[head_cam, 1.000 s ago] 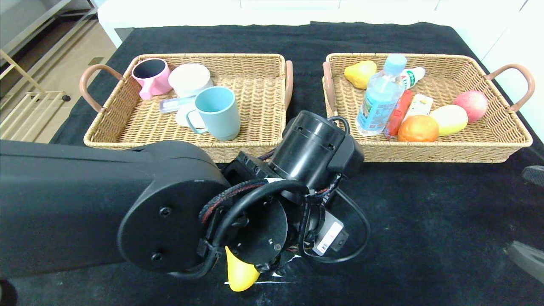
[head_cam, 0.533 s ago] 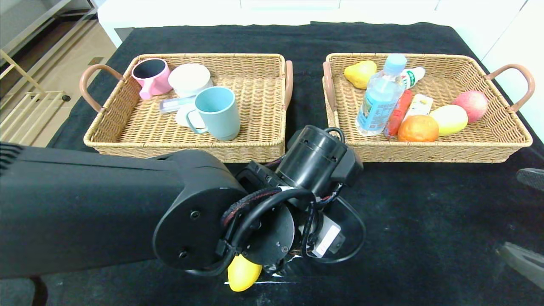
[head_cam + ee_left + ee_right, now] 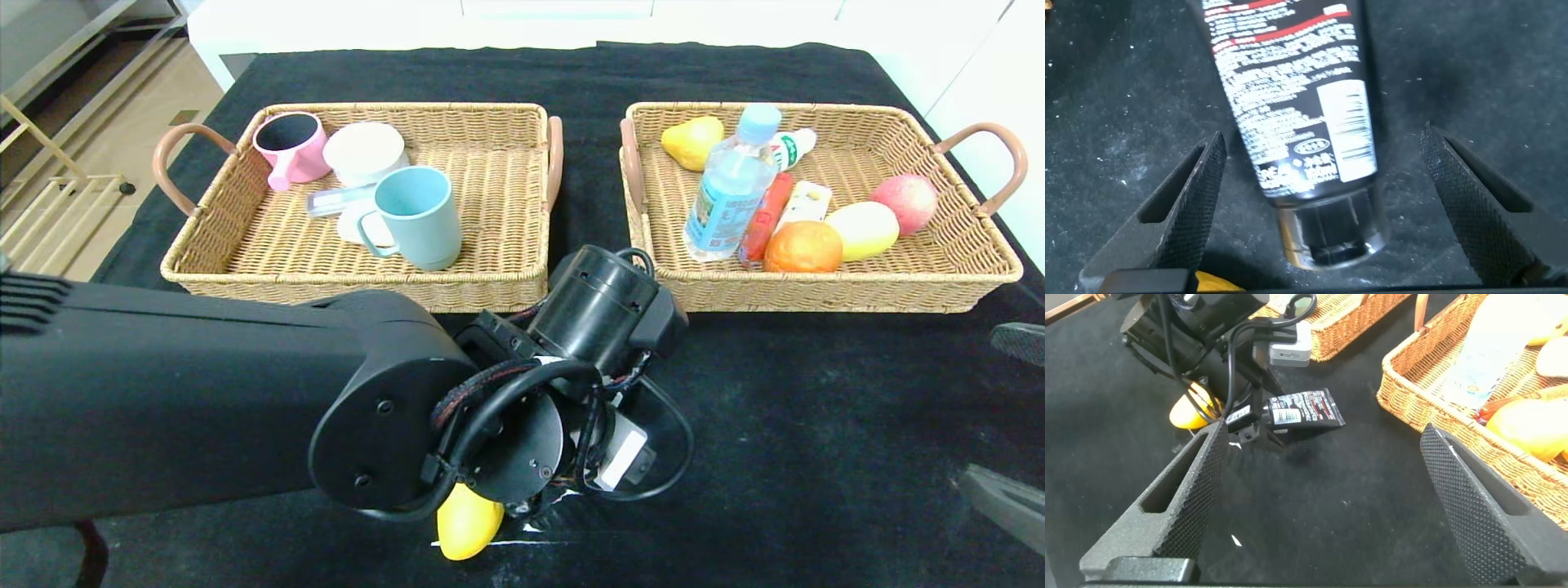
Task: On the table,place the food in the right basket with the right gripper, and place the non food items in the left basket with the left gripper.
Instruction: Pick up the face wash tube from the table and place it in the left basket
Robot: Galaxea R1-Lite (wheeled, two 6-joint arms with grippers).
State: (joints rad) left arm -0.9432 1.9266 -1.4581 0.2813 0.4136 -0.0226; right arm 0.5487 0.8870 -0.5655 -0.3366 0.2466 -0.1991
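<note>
A black squeeze tube [image 3: 1290, 82] lies on the table's black cloth [image 3: 816, 408], its dark cap [image 3: 1327, 233] toward the wrist. My left gripper [image 3: 1321, 139] is open, one finger on each side of the cap end, touching neither. In the head view the left arm [image 3: 245, 408] covers that gripper and the tube. A yellow mango [image 3: 467, 529] pokes out under the arm near the front edge. My right gripper [image 3: 1323, 502] hangs open and empty over bare cloth at the right. The teal mug [image 3: 416, 214] stands in the left basket [image 3: 490, 286]. Bottle [image 3: 727, 188], sausage [image 3: 763, 220] and carton [image 3: 804, 202] lie in the right basket [image 3: 898, 290].
The left basket also holds a pink cup [image 3: 290, 147] and a white round lid [image 3: 363, 153]. Round fruits [image 3: 804, 247] sit in the right basket beside the food. The baskets stand side by side with a narrow gap.
The left arm has swung further right and down toward the table, and now covers slightly less of the mango. Both grippers stay open. The baskets' contents have not moved.
</note>
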